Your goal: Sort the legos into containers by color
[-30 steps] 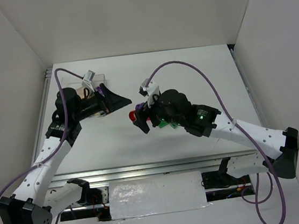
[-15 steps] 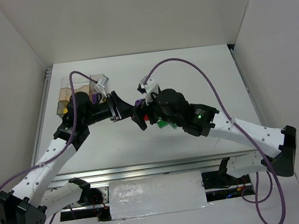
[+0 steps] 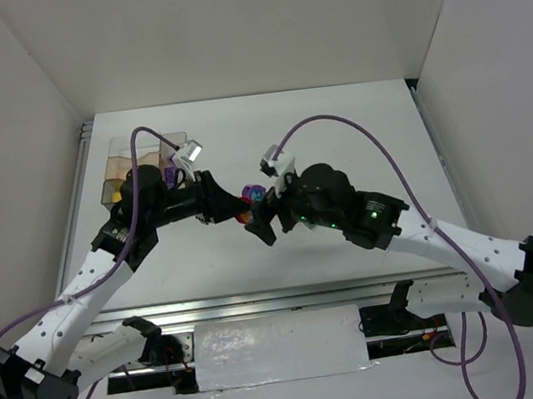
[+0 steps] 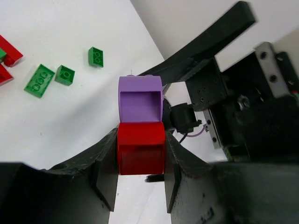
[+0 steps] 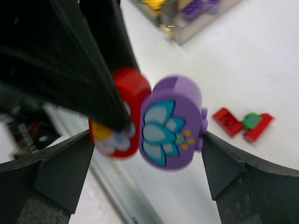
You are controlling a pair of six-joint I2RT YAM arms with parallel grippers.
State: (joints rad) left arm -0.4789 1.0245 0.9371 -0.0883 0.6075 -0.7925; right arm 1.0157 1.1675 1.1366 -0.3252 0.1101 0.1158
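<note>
Left gripper: squeezes the round red plastic brick, stuck to a round purple brick.
Right gripper: wide open around the purple brick.
Clear plastic box: far left.

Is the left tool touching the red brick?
Touching. The left wrist view shows the left tool squeezing the red brick from both sides, with no gap.
</note>
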